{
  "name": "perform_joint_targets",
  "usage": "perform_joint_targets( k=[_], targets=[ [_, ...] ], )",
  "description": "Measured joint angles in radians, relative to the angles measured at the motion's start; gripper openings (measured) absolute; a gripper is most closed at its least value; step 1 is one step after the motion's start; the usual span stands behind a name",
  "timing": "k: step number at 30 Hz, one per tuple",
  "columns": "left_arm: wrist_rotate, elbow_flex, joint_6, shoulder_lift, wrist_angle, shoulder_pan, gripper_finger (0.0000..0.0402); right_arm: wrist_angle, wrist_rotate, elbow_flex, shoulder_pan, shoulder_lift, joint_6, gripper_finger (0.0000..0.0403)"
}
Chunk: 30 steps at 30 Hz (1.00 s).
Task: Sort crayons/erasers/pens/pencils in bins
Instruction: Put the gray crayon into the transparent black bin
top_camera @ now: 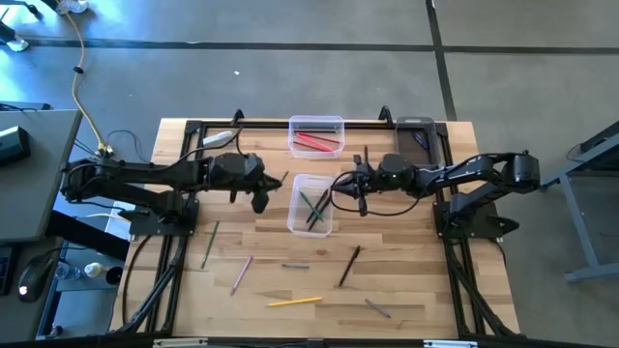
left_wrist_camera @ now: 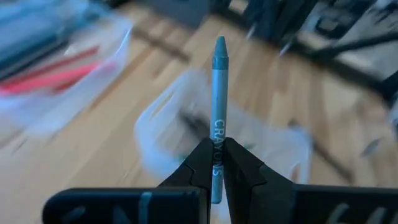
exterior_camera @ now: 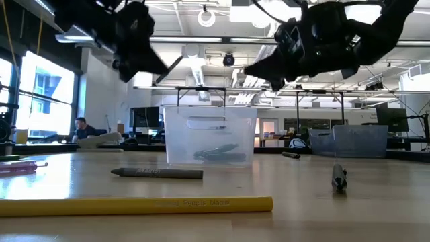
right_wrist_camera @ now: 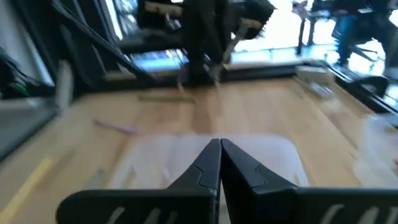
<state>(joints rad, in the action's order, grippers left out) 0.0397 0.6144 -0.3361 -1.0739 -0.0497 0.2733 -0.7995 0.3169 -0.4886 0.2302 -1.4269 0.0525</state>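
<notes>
High view: the left gripper (top_camera: 269,187) is hanging left of the middle clear bin (top_camera: 310,204), the right gripper (top_camera: 340,183) at its right.

Left wrist view: a grey-blue crayon (left_wrist_camera: 218,93) is being pinched, seemingly above that bin.

Right wrist view: fingers are meeting, holding nothing.

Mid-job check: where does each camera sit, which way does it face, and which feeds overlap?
High: overhead, straight down on table; both arms show.
Low: table height, level toward room; both arms hang above clear bin.
Left wrist: past left gripper, shut on grey crayon, toward the bin.
Right wrist: past shut right gripper, nearly level across the table, the bin low in view.
Shared: every view shows that clear bin.
</notes>
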Motion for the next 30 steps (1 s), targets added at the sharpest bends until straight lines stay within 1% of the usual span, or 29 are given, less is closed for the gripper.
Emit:
perform_joint_targets(
  k=[3,6,8,11,15,19,22,25,30],
  targets=[
    [-0.007,0.000,0.011,-0.034,0.147,-0.002,0.0008,-0.043,0.057,-0.013,0.000,0.000,0.058,0.0000],
    [-0.018,0.000,0.012,-0.092,0.278,-0.008,0.0008,-0.046,0.066,-0.046,-0.002,0.000,0.114,0.0001],
    [-0.059,0.000,0.009,-0.138,0.362,-0.008,0.0008,-0.047,0.066,-0.067,-0.002,0.000,0.140,0.0007],
    [-0.120,0.000,-0.021,-0.202,0.486,-0.008,0.0008,-0.046,0.076,-0.098,-0.002,0.000,0.188,0.0030],
    [-0.148,0.000,-0.067,-0.262,0.604,-0.011,0.0008,-0.029,0.084,-0.121,-0.003,0.000,0.220,0.0085],
    [-0.181,0.000,-0.111,-0.299,0.673,-0.013,0.0008,-0.035,0.052,-0.140,-0.017,0.000,0.217,0.0141],
    [-0.186,0.000,-0.142,-0.312,0.698,-0.017,0.0008,-0.029,0.026,-0.161,-0.027,0.000,0.202,0.0168],
    [-0.186,0.001,-0.148,-0.317,0.710,-0.020,0.0008,-0.029,0.023,-0.181,-0.039,0.000,0.191,0.0179],
    [-0.186,0.001,-0.151,-0.318,0.709,-0.028,0.0008,0.007,0.015,-0.213,-0.044,0.000,0.193,0.0181]
  ],
)
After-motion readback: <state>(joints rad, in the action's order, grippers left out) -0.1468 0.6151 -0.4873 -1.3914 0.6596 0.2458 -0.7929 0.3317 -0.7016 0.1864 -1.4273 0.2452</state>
